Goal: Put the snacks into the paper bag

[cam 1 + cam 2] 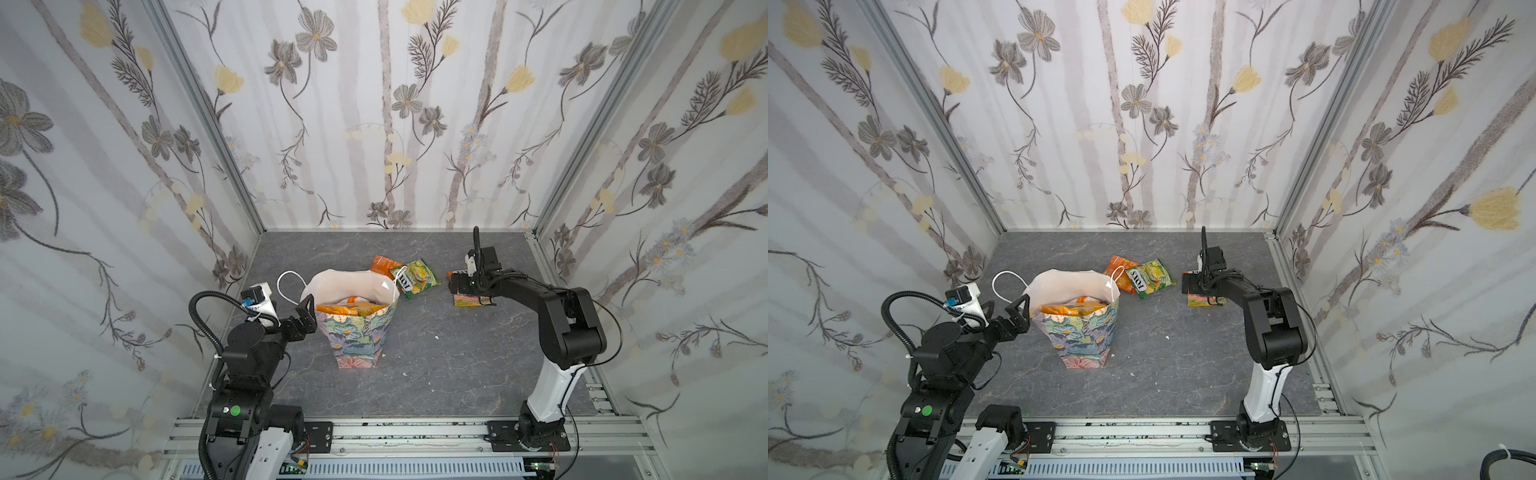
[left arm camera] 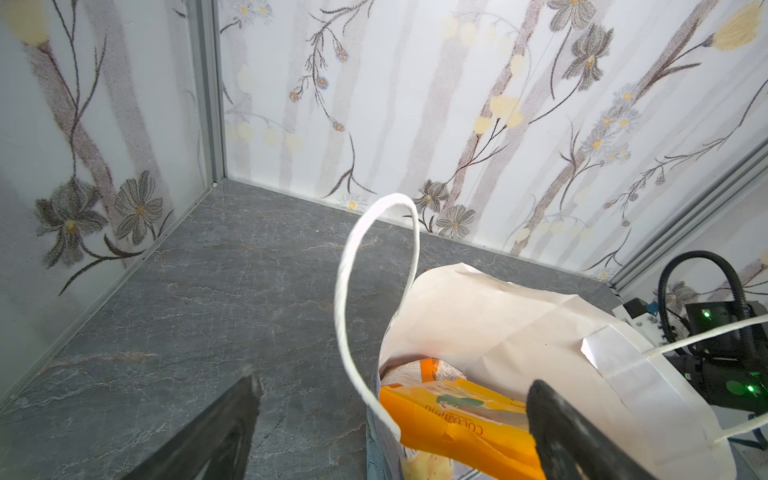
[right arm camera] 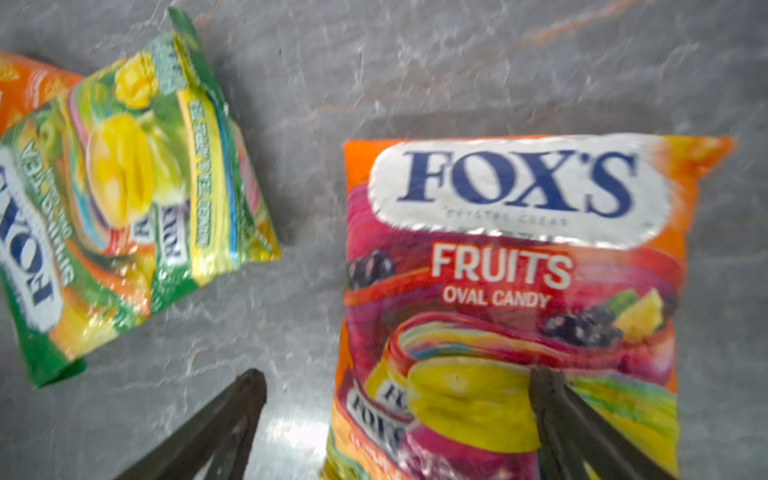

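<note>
Fruits packet (image 3: 511, 266) on the worktop (image 1: 436, 374), right pincer (image 3: 399, 376) spread wide astride its edge; next: clamp, lift, carry left into the paper bag (image 1: 357, 332); left pincer (image 2: 395, 382) gapes empty.

One paper bag (image 1: 357, 336), one orange packet (image 1: 353, 309), three loose packets (image 1: 384, 264) (image 1: 417, 276) (image 1: 467, 300), two arms (image 1: 249, 345) (image 1: 552, 307).

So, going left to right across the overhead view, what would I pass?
Left end effector → paper bag → yellow-green packet → Fruits packet
</note>
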You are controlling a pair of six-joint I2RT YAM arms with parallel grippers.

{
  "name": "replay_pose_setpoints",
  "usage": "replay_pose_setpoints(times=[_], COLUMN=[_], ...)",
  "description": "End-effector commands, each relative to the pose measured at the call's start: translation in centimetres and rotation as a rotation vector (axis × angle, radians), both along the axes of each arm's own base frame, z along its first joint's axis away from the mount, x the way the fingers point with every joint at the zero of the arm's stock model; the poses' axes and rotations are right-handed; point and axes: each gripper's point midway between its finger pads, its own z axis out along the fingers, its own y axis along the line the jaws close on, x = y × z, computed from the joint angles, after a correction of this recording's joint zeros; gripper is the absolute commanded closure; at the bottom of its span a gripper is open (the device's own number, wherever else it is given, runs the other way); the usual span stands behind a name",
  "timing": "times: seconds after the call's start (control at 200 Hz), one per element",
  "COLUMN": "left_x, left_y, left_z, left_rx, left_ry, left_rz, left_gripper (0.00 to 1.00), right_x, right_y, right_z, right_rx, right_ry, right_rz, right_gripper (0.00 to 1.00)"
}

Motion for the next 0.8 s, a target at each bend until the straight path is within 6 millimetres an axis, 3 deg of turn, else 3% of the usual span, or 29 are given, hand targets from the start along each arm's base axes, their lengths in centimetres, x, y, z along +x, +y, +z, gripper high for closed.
replay_pose_setpoints(times=[0.0, 0.125, 0.2, 0.36, 0.425, 0.584, 0.794], left_x=[0.1, 0.1, 0.1, 0.0, -0.1, 0.0, 0.1], left_y=[0.1, 0.1, 0.0, 0.1, 0.1, 0.0, 0.0], left_z=[0.6, 0.6, 0.6, 0.7, 0.8, 0.7, 0.6], left_rx=[-0.008, -0.007, -0.007, -0.009, -0.009, -0.008, -0.008], left_ry=[-0.024, -0.024, -0.023, -0.031, -0.032, -0.030, -0.024], left_rz=[0.004, 0.004, 0.003, 0.006, 0.006, -0.001, -0.002], left_gripper=[0.00, 0.00, 0.00, 0.00, 0.00, 0.00, 0.00], right_x=[-1.8, -4.2, -5.2, -7.7, -9.3, -10.9, -10.7], right_y=[1.1, 1.1, 0.9, -0.9, -1.8, -3.6, -2.6], right_z=[0.8, 2.4, 5.4, 8.5, 7.6, 5.7, 2.2], right_rx=[0.034, -0.024, -0.011, 0.050, 0.051, 0.092, 0.210], right_ry=[-0.035, -0.065, -0.135, -0.231, -0.231, -0.204, -0.118], right_rz=[-0.014, -0.022, -0.045, -0.139, -0.166, -0.225, -0.178], right_gripper=[0.03, 0.04, 0.03, 0.04, 0.04, 0.05, 0.19])
